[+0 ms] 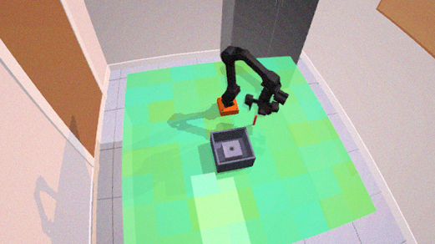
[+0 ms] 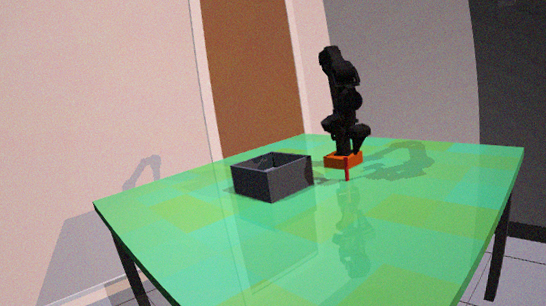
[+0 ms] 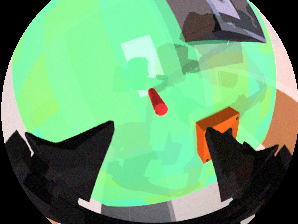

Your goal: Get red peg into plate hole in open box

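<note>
And here is the arm with the open box as the mark to watch: the red peg stands upright on the tabletop, just outside the box, on the side nearer the gripper. The claw is spread wide, nothing between its fingers, and it hangs above the peg, off to that same side of the box. So the approach looks well along, but the pick is still to come, and so are the carry, the lowering and the full seating. Inside the box, the pale plate shows its dark hole, no peg in it! And the peg itself: slim, straight, plain red all over, its round end brighter than its shaded side in the wrist view.
</note>
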Tool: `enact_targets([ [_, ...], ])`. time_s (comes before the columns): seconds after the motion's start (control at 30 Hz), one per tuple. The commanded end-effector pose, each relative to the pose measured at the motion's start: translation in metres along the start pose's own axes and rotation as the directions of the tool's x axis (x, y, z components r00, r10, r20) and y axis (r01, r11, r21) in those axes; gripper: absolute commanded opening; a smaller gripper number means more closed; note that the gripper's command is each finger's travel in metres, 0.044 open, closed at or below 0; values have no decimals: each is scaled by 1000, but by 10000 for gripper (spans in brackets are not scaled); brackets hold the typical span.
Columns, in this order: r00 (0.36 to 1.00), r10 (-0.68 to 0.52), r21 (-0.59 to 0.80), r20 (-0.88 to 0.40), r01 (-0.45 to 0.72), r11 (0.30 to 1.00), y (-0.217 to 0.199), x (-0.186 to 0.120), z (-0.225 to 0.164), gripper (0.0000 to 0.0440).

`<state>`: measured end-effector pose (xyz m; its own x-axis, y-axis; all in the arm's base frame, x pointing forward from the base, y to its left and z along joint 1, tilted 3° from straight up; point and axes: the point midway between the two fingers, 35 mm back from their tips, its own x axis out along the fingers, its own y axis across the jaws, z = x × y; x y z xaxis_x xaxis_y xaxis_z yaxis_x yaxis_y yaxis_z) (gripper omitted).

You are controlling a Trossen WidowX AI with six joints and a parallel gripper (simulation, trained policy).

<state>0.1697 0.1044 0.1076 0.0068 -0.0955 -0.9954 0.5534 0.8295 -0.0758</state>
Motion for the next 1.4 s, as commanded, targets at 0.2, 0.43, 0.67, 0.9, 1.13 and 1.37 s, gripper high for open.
enact_targets([
  [0.2, 999, -48, 73, 23, 46, 996, 2, 38, 5, 440],
  [0.43, 997, -61, 92, 51, 56, 994, 3, 65, 8, 437],
  [0.67, 995, -89, 102, 48, 84, 991, 0, 85, 8, 289],
  [0.9, 991, -128, 119, 33, 123, 985, -3, 94, 8, 106],
  [1.13, 984, -165, 127, 70, 155, 980, -9, 85, 19, 7],
  [1.37, 975, -177, 137, 134, 159, 978, -18, 57, 34, 0],
])
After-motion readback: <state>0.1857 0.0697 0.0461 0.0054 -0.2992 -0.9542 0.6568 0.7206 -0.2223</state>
